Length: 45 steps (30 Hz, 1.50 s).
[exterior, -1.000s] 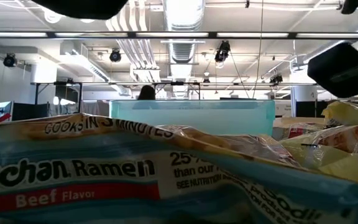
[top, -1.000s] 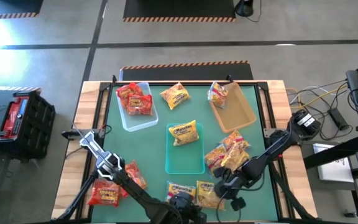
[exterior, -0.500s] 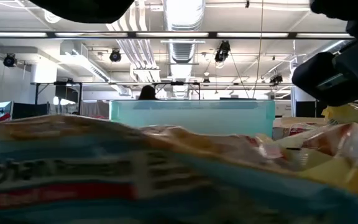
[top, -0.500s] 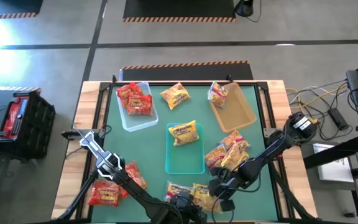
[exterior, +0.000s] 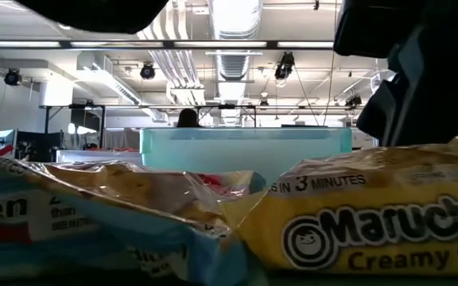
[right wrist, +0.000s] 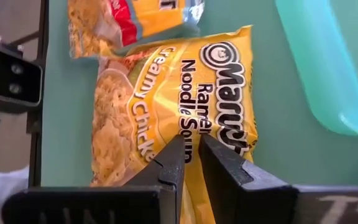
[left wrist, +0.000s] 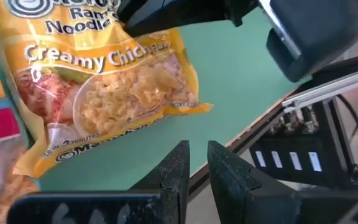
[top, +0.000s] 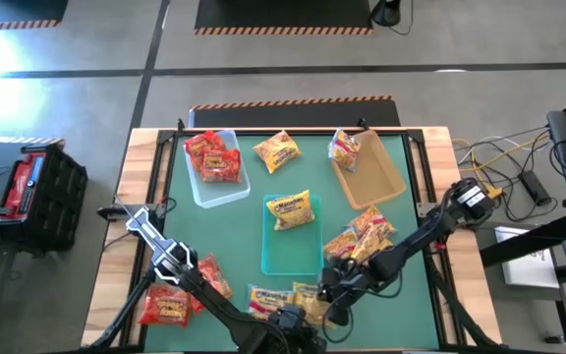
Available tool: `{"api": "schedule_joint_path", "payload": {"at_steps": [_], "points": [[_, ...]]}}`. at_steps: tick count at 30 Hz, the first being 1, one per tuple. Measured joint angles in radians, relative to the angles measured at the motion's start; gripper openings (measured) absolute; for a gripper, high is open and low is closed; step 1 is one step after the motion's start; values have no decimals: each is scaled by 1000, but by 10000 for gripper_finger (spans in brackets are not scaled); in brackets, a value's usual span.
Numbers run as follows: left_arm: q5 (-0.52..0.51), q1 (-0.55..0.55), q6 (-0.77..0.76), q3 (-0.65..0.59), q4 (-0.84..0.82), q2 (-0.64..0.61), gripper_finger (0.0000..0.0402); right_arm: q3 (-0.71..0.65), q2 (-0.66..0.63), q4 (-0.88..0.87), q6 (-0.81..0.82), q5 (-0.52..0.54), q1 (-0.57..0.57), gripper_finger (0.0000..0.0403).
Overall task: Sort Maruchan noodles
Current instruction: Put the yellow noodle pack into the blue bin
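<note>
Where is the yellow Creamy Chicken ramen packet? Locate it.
High view: the yellow Creamy Chicken ramen packet lies at the table's near edge, just below the teal plastic bin, beside the right gripper.

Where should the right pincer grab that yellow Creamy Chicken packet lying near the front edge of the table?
Probably from straight above, pinching the crinkled middle of the Creamy Chicken packet. It lies flat on the table, so its edges give little to catch. The right pincer already grips it, nearly closed, so it likely needs to open first for a new grab.

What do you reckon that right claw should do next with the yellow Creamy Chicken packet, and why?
Probably spread its fingers and let go of the Creamy Chicken packet. The right gripper sits right over it with its fingers nearly together, gripping it, and the teal bin, which already holds a yellow packet, stands just beside.
</note>
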Motion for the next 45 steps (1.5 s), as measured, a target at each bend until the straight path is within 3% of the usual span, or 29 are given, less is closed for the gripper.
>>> {"api": "schedule_joint_path", "payload": {"at_steps": [12, 22, 37, 45], "points": [[-2, 35, -65, -51, -70, 1, 40, -3, -48, 61, 57, -102, -1, 47], [109, 36, -87, -140, -23, 1, 40, -2, -91, -32, 69, -195, -8, 52], [175, 36, -128, -218, -13, -6, 40, -1, -194, -108, 12, -212, -38, 172], [183, 36, -128, -221, -20, -5, 40, 0, -198, -112, 9, -211, -86, 196]]}}
